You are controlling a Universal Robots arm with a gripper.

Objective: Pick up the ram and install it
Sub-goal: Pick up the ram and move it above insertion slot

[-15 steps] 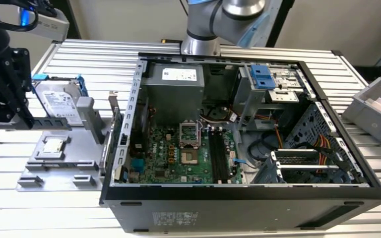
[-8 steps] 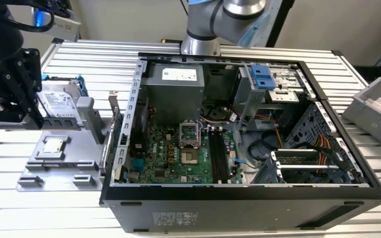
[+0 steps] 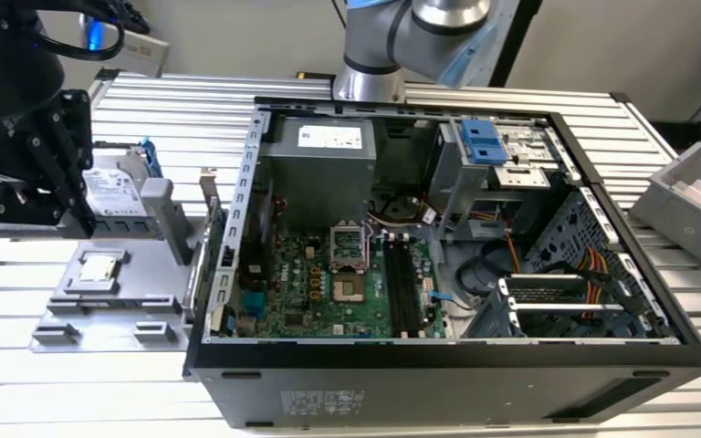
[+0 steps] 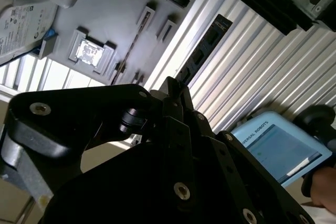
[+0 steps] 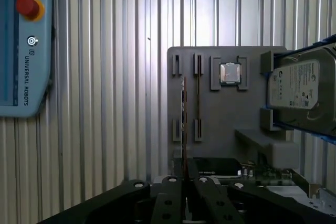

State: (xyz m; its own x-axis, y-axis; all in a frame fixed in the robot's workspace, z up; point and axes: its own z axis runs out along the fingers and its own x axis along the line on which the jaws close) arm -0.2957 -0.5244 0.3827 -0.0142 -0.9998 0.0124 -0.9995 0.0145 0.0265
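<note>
The ram is a long, thin dark stick. It juts out from between my black fingers, held in the air over the ribbed table. In the first wrist view the ram shows edge-on, running into my gripper. My gripper is shut on its middle. In the exterior view my gripper hangs at the left, above the grey fixture plate. It is well apart from the open computer case. The motherboard's long black slots lie inside the case.
On the fixture plate sit a silver hard drive in a blue bracket and a small square chip. A blue teach pendant lies on the table, with a hand next to it. A grey bin stands at the exterior view's right.
</note>
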